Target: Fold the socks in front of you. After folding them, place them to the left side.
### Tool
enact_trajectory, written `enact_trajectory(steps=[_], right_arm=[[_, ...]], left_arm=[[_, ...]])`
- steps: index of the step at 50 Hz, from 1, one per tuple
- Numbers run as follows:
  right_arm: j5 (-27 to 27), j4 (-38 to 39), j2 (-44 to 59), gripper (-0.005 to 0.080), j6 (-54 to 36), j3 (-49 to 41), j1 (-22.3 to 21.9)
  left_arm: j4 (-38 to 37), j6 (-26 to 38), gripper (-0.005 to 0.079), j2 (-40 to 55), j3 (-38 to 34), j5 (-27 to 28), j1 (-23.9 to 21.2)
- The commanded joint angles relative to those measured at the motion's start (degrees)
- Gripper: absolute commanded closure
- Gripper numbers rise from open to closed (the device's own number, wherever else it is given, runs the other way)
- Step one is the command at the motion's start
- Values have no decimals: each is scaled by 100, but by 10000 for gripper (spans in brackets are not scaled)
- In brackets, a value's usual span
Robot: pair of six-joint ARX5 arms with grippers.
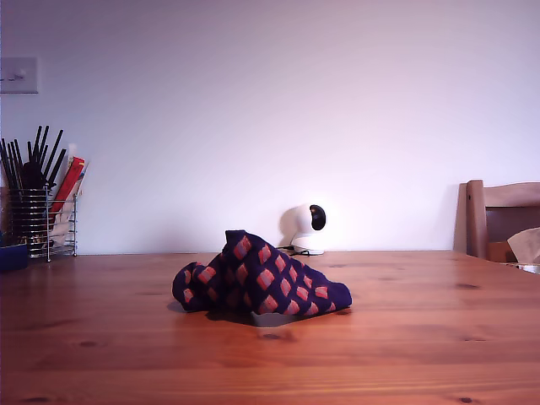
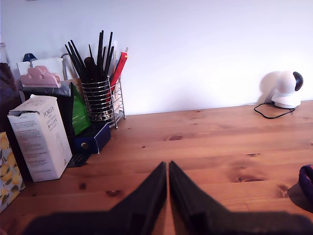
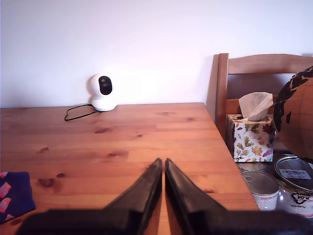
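- Socks (image 1: 257,280): one loose, rumpled heap, dark navy-purple with pink-red squares, lying on the wooden counter (image 1: 422,337) at lower centre of the exterior view. Not yet a neat fold; one end bunches into a roll toward the exterior view's left.
- My first claw (image 2: 168,169): jaws drawn together with only a thin slit between the tips, nothing held, low over bare wood. A sliver of the socks shows at the edge of the first wrist view, well apart from the tips.
- My second claw (image 3: 163,165): same state, jaws nearly touching, holding nothing. A corner of the socks shows in the second wrist view, again well clear of the tips.
- Neither arm appears in the exterior view.
- White camera (image 1: 309,228): on the counter against the wall, behind the socks, centre of the exterior view; dark cable trails from it.
- Wire holder (image 1: 38,221) with black sticks: left edge of the exterior view.
- Wooden chair (image 1: 502,215): right edge of the exterior view.
- Tissue box (image 3: 249,137), leaf-patterned, beside the chair in the second wrist view.
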Motion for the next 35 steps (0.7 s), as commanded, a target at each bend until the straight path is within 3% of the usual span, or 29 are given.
enact_trajectory(steps=[1,22,35], right_arm=[[-955,-800,-39,765,466,-20,-96],[-960,-767,-39,765,496,-17,-96],[-1303,-566,-39,765,1344,79,-94]], left_arm=[[-1773,-26,763,-76,13,1152,42],[-1773,-59,763,-76,13,1270,42],[-1104,-1318,763,-76,15,1860,42]])
